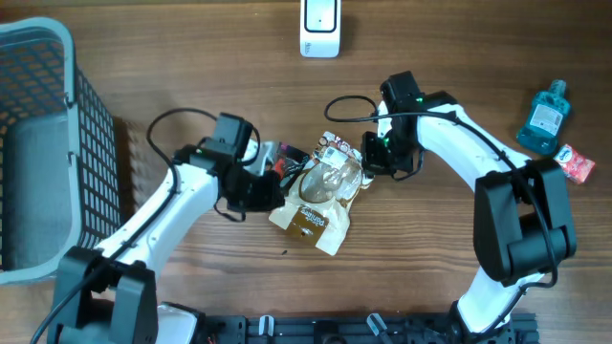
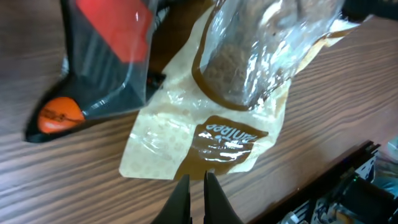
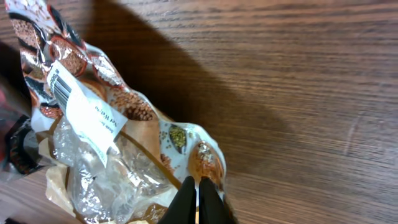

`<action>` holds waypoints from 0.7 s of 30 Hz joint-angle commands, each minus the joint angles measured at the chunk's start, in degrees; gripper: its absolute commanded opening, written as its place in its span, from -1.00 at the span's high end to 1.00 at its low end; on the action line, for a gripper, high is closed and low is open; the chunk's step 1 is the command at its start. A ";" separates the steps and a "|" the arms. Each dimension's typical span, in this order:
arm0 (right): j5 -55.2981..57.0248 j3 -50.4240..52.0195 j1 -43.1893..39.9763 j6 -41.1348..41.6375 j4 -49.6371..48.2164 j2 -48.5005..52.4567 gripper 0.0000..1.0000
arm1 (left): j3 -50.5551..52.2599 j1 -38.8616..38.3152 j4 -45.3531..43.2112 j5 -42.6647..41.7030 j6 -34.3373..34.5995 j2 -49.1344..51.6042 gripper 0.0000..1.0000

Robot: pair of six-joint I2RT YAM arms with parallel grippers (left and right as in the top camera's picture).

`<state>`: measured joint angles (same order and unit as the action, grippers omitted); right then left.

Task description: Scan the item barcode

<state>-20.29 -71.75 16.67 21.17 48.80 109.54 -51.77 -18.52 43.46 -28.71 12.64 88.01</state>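
Note:
The item is a tan and clear snack bag (image 1: 320, 196) lying mid-table between both arms. My left gripper (image 1: 279, 196) is shut and empty just off the bag's brown bottom seam (image 2: 208, 168), its tips (image 2: 198, 177) nearly touching. My right gripper (image 1: 368, 162) is shut on the printed top corner of the bag (image 3: 202, 158), with the tips (image 3: 198, 182) pinching the foil. A white label with the barcode (image 3: 62, 87) faces up near the bag's top edge. The white scanner (image 1: 319, 29) stands at the table's far edge, well away from the bag.
A dark packet with red and orange print (image 1: 285, 156) lies partly under the bag's left side (image 2: 106, 68). A grey wire basket (image 1: 38, 143) fills the left edge. A blue bottle (image 1: 543, 117) and a pink packet (image 1: 574, 162) sit far right.

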 commanded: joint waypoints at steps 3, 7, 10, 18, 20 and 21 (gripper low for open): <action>1.66 0.31 -0.42 -0.02 -0.37 0.72 0.90 | 2.08 -2.69 -4.55 -1.49 3.28 -0.07 0.92; 1.66 0.31 -0.39 0.00 -0.68 0.72 0.91 | 3.54 -3.50 -8.63 -1.42 3.28 -0.02 0.91; 1.64 0.31 -0.39 0.04 -0.70 0.72 0.91 | 7.56 -3.50 -12.70 -0.52 3.28 -0.02 0.91; 1.62 0.31 -0.39 1.38 -0.74 0.72 0.91 | 13.44 -3.50 -20.24 0.28 3.34 -0.02 0.92; 1.62 0.31 -0.39 1.36 -0.70 0.72 0.91 | 14.93 -3.50 -22.95 0.72 5.05 -0.02 0.92; 1.60 0.31 -0.39 1.46 -0.68 0.72 0.91 | 15.50 -3.50 -24.20 0.76 5.33 -0.02 0.92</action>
<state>-19.40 -71.75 16.56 21.85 48.29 109.54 -38.76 -21.71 22.02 -28.56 16.08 87.96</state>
